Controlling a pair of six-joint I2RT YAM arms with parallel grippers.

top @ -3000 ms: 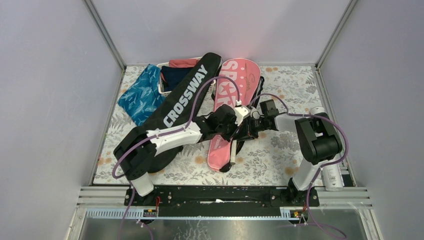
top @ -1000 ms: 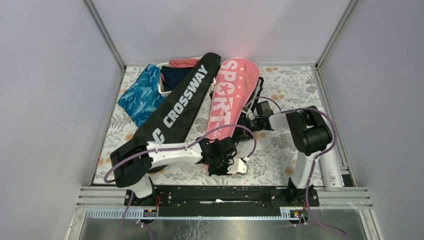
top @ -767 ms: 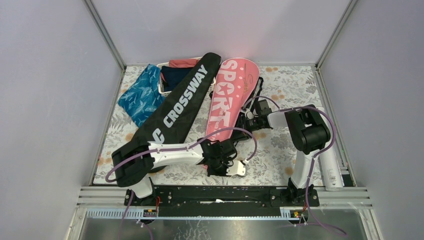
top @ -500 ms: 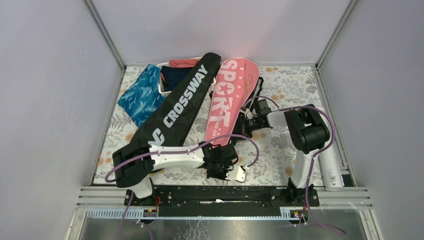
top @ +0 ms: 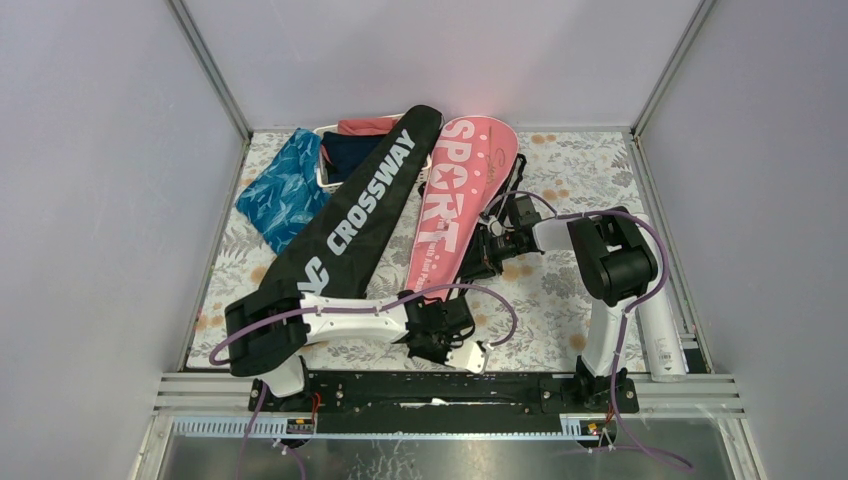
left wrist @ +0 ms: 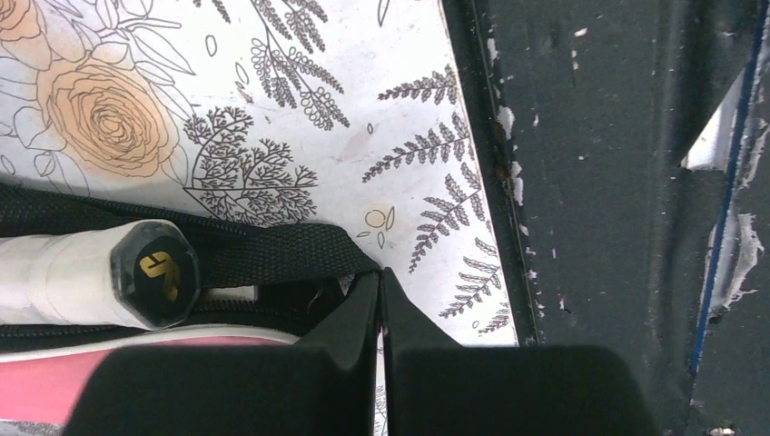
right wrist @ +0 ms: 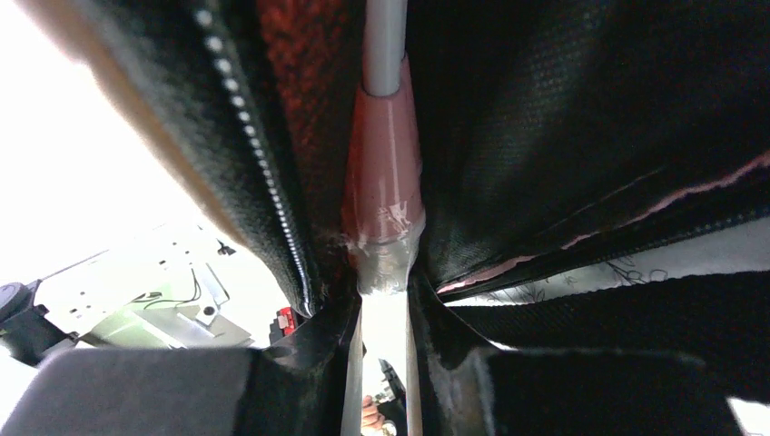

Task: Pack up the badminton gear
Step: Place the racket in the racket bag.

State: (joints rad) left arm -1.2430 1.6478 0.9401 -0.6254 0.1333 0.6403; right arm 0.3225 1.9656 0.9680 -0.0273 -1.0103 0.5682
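Observation:
The pink SPORT bag lies beside the black CROSSWAY bag, only the pink one narrowing toward me. My left gripper sits shut at the pink bag's narrow end. In the left wrist view its tips meet a black strap, and I cannot tell whether anything is pinched. A white racket handle with a black butt cap pokes out there. My right gripper is at the pink bag's right edge. Its tips are shut on a racket's pinkish taped cone between black zipper edges. The shuttlecock tube lies far right.
A white basket with navy and red clothes stands at the back, partly under the black bag. A blue patterned cloth lies left of it. The black base rail runs right beside my left gripper. Aluminium posts frame the floral table.
My left gripper has slid from the middle of the pink bag down to its narrow end and crept a little nearer me. The right gripper has pulled back slightly along the bag's edge.

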